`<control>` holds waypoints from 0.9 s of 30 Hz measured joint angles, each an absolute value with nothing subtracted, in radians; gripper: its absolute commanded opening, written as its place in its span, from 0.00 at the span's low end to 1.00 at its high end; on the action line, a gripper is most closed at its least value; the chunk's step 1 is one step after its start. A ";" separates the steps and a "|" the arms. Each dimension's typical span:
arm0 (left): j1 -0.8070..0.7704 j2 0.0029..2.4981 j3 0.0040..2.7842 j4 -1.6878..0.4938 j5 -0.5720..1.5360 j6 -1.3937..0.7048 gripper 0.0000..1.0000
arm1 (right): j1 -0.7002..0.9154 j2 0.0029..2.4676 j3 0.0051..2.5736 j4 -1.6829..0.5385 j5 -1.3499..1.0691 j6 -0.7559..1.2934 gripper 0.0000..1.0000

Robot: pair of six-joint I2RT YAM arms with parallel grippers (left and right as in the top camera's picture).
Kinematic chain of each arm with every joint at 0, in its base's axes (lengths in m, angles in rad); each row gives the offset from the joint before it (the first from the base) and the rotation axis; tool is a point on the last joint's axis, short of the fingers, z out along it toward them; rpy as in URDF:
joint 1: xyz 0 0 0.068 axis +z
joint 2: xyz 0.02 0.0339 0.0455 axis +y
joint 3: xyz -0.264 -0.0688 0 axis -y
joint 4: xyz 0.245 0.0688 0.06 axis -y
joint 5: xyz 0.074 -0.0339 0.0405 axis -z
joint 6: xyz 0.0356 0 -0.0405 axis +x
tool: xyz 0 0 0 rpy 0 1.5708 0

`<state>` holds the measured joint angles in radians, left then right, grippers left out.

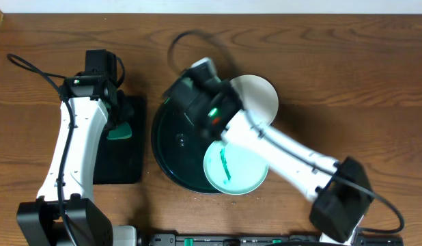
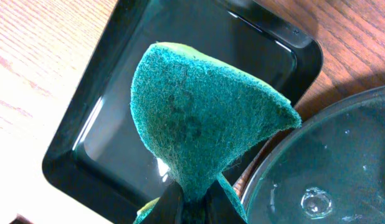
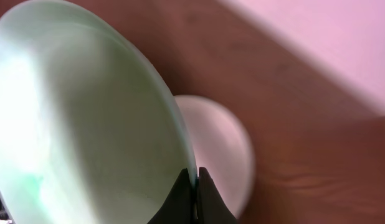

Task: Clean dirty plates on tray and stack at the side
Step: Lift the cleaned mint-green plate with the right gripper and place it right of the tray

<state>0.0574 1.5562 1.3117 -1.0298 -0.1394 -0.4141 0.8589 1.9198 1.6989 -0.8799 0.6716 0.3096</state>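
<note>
The right gripper (image 3: pixel 195 194) is closed on the rim of a tilted mint-green plate (image 3: pixel 86 124) at the far edge of the round black tray (image 1: pixel 166 147). I judge this is the stacking step: the plate must next be laid flat on the white plate (image 1: pixel 262 96) just right of the tray and released. The left gripper (image 2: pixel 191 204) pinches the green sponge (image 2: pixel 199 118) left of the tray, and a smeared mint plate (image 1: pixel 238 171) lies on the tray's near-right part.

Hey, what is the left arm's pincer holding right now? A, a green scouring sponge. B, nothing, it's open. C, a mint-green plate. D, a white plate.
A: the left wrist view shows the left pincer clamped on a green scouring sponge over the small rectangular black tray. It is the right pincer that grips a pale mint-green plate by its rim.
</note>
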 measured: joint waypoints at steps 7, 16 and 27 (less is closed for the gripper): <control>0.057 1.556 1.312 -1.029 -0.133 -0.414 0.07 | 0.577 1.919 1.699 -0.868 0.064 0.282 0.01; 0.057 1.556 1.312 -1.029 -0.134 -0.411 0.07 | 0.192 1.811 1.698 -1.046 -0.351 0.234 0.01; 0.057 1.556 1.312 -1.029 -0.133 -0.410 0.07 | -0.284 1.581 1.590 -1.200 -0.290 0.199 0.01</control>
